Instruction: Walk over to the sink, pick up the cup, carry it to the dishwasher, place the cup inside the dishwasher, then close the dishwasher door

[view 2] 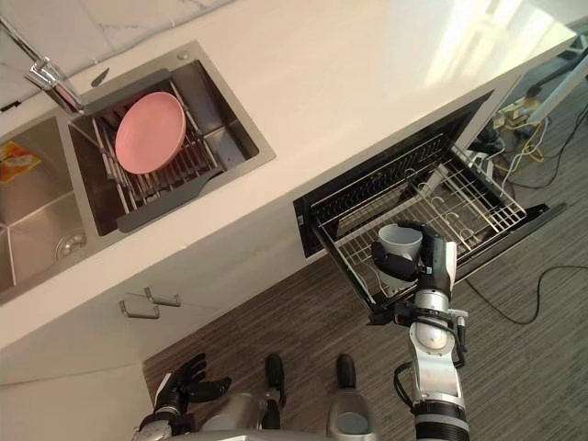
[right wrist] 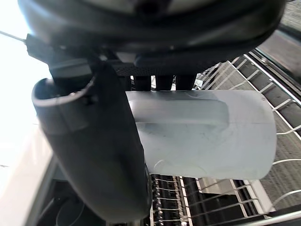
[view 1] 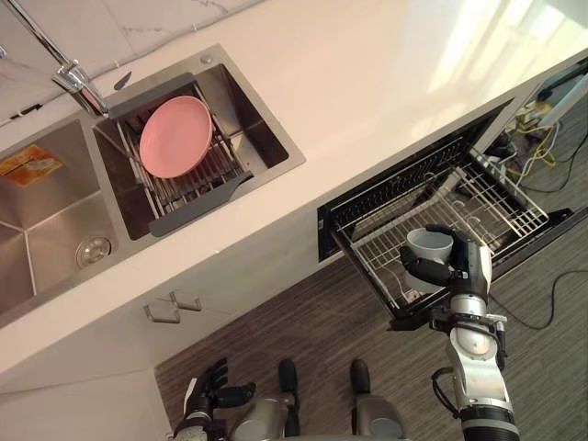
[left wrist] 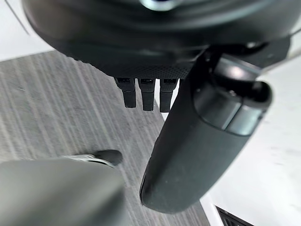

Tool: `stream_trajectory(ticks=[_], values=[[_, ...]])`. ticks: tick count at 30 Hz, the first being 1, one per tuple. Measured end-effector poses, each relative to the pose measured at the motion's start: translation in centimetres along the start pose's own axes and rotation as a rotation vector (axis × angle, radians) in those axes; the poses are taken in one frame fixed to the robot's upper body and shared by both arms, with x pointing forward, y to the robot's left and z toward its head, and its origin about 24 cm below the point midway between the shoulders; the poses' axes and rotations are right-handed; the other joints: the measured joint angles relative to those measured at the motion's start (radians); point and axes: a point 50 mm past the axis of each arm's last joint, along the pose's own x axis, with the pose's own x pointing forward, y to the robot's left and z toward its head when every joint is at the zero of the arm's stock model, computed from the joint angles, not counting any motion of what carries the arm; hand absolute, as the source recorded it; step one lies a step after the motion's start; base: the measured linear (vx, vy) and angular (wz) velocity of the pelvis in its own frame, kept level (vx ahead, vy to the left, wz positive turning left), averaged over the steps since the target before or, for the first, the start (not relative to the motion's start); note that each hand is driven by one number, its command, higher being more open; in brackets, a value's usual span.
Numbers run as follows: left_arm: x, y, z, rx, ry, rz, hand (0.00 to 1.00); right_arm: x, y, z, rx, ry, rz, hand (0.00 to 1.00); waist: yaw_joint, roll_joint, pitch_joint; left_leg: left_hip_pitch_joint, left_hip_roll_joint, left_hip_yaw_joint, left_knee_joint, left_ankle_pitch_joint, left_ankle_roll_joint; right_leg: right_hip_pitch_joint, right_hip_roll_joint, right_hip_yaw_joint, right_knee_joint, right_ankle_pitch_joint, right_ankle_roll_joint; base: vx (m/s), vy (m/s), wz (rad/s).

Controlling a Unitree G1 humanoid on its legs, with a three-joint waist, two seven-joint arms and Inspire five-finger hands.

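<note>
Dishwasher rack (view 1: 514, 213) beneath cup (view 1: 430, 243) in right hand (view 1: 434, 272); wrist-close, thumb (right wrist: 94, 155) across it.

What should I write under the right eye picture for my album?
The right hand holds a pale cup over the pulled-out dishwasher rack.

Both eye views looked down from above the dishwasher (view 1: 413, 170), sharing it. The right wrist view hovered close over it.
</note>
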Motion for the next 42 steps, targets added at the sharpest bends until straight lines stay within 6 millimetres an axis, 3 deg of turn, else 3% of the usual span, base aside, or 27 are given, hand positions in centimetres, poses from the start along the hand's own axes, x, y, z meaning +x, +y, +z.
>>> stream_trajectory(ticks=[7,17,18,34,42], values=[[0.5,-0.6,0.6,-0.006,-0.015,0.005,0.9,2.2,-0.1,0.8,-0.087,-0.021,-0.01,0.3,0.004,0.034,0.059,-0.064,-0.001,0.002,0.028,0.005,0.005,-0.053,-0.002,0.003,0.001,0.023,0.002,-0.07,0.003,-0.01],[1.0,-1.3,1.8,-0.013,-0.056,-0.011,0.9,4.6,0.4,2.2,-0.178,-0.061,0.018,0.3,0.005,0.056,0.102,-0.099,-0.008,-0.018,0.019,0.034,0.005,-0.079,-0.006,-0.018,-0.005,0.042,0.002,-0.04,0.004,0.07],[1.0,-1.4,1.9,-0.013,-0.059,-0.014,0.9,4.7,0.5,2.3,-0.179,-0.06,0.021,0.9,0.007,0.058,0.105,-0.102,-0.008,-0.02,0.013,0.041,0.004,-0.08,-0.006,-0.02,-0.012,0.048,0.001,-0.06,-0.005,0.05],[1.4,-2.1,3.5,-0.008,-0.114,-0.023,0.9,5.3,1.1,2.6,-0.163,-0.052,-0.004,0.9,0.021,0.056,0.139,-0.107,-0.009,-0.043,-0.029,0.087,0.008,-0.086,-0.006,-0.042,-0.029,0.073,0.0,-0.03,0.001,0.04],[1.4,-2.1,3.5,-0.006,-0.112,-0.023,0.9,4.5,0.7,3.3,-0.203,-0.103,-0.045,0.9,0.018,0.055,0.139,-0.094,-0.01,-0.046,-0.028,0.087,0.008,-0.071,-0.007,-0.045,-0.029,0.073,0.001,0.0,0.0,0.0]])
